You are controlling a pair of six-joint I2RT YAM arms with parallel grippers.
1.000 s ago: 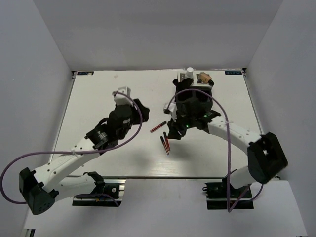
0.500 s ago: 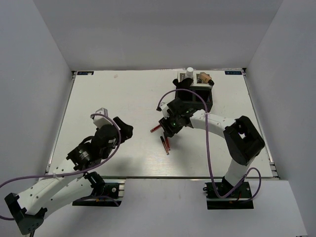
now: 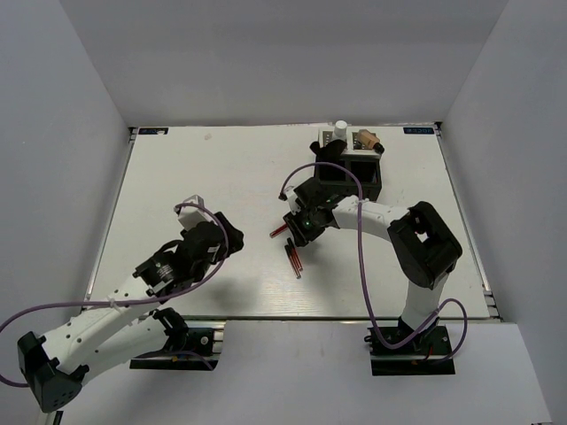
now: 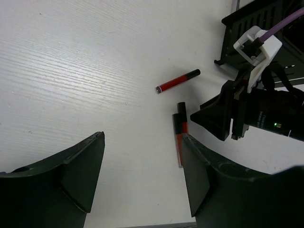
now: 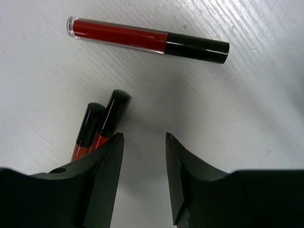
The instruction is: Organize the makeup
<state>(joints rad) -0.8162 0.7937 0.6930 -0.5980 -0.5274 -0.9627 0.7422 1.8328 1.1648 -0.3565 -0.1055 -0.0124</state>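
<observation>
My right claw (image 5: 142, 142) hangs low over the table (image 5: 247, 123), its jaws parted only narrowly and nothing between them. Just beside one fingertip, two red-black pencils (image 5: 100, 122) lie side by side, touching. A third pencil (image 5: 147, 40) lies alone just beyond, crosswise. Farther back stands the black box (image 3: 350, 177), with a white bottle (image 3: 340, 129) and a tan bottle (image 3: 368, 140) at its far edge. My left claw (image 4: 142, 142) is spread wide and empty, well apart from them.

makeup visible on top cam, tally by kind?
Red-black tubes: 3
White bottle: 1
Tan bottle: 1
Total visible: 5
</observation>
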